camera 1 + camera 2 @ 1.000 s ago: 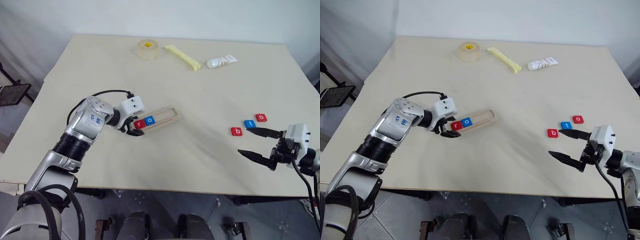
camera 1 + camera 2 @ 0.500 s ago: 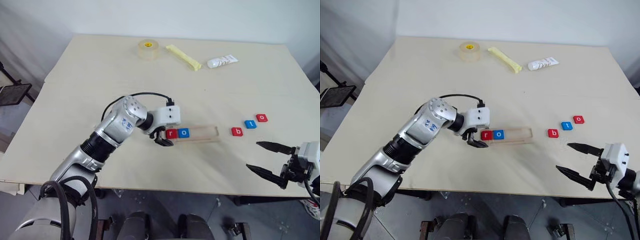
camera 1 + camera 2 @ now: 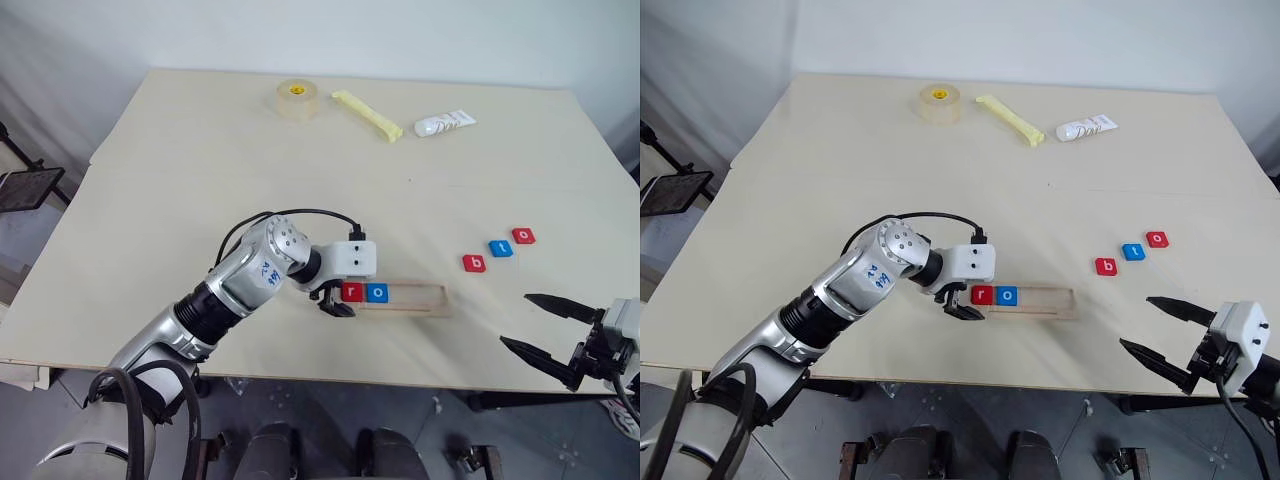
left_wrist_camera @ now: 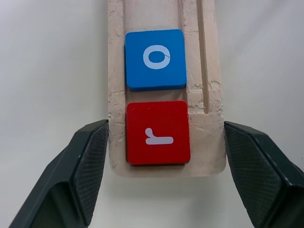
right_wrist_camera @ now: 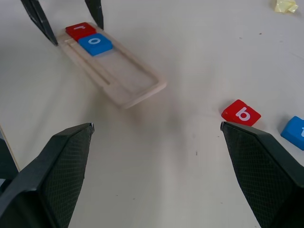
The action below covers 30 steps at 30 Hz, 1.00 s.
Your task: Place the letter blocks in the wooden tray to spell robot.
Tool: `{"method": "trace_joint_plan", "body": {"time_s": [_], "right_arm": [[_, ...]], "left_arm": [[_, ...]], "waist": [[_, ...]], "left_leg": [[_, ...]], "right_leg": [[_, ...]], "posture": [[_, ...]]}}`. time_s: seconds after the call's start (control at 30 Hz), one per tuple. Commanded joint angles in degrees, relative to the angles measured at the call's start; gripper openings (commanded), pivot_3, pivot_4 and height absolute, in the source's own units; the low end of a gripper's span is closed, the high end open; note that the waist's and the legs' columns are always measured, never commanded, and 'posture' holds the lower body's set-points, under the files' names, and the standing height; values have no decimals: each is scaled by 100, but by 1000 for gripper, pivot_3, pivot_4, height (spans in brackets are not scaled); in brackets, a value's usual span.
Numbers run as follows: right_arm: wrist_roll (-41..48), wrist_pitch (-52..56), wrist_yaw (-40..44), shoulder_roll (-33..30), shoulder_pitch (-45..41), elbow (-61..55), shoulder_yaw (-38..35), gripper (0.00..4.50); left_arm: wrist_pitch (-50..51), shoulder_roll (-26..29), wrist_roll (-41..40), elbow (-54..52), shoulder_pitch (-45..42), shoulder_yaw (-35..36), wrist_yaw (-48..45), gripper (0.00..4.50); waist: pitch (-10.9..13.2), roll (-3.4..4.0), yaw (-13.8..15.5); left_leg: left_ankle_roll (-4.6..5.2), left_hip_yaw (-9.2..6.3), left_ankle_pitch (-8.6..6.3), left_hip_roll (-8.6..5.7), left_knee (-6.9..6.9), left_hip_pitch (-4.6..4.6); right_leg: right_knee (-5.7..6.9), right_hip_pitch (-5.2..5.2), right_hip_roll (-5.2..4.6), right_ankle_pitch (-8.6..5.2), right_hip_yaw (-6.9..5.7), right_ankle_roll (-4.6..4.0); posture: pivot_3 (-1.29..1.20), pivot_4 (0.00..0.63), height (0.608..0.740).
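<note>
Though spread wide, left claw (image 4: 166,156) clamping wooden tray (image 4: 209,71).

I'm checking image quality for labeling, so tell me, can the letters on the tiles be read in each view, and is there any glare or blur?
Left wrist view: r tile and o tile sharp, no glare. Right wrist view: b tile readable, wooden tray casts a soft shadow. Eye views: lighting even, letters small but legible.

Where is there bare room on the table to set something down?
Bare stretches: the middle of the table, between the tape roll and the wooden tray, and its left side. Crowded: around the tray's end at the left end effector, and the loose blocks.
</note>
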Motion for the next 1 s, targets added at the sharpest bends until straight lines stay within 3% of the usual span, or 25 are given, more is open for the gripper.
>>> {"method": "trace_joint_plan", "body": {"time_s": [0.03,0.3,0.4,0.6,0.77,1.0], "right_arm": [[60,-88,-61,59,56,-184,-164,4500],[-6,-89,-174,134,71,-239,-79,4500],[-11,-77,-200,135,71,-248,-69,4500],[10,-30,-240,104,69,-276,-101,4500],[90,125,-412,84,44,-337,-205,4500],[154,614,-1028,145,-112,-380,-284,4500]], "left_arm": [[-60,-70,78,-111,-61,19,71,3409],[-169,-271,102,128,-181,-2,95,3409],[-228,-287,127,177,-189,-21,69,4440],[-224,-274,89,197,-265,249,192,4477],[-124,-68,-464,29,-158,1241,228,4477],[-985,213,-1772,113,357,2894,-79,4477]], "waist": [[0,0,3],[0,0,24],[0,1,23],[0,1,40],[-1,2,35],[-2,3,-12]], "left_leg": [[0,0,0,0,0,0],[0,-1,0,-1,0,0],[1,0,0,-1,1,0],[1,0,0,-2,1,0],[1,-1,0,0,1,0],[-1,-8,1,0,3,1]], "right_leg": [[0,0,0,0,0,0],[0,1,0,0,-1,0],[1,0,0,0,-2,0],[1,1,0,0,-2,0],[1,0,0,0,-2,0],[8,0,-2,0,-3,0]], "posture": [[0,150,740],[0,150,740],[0,150,740],[0,150,740],[0,150,740],[0,150,740]]}}
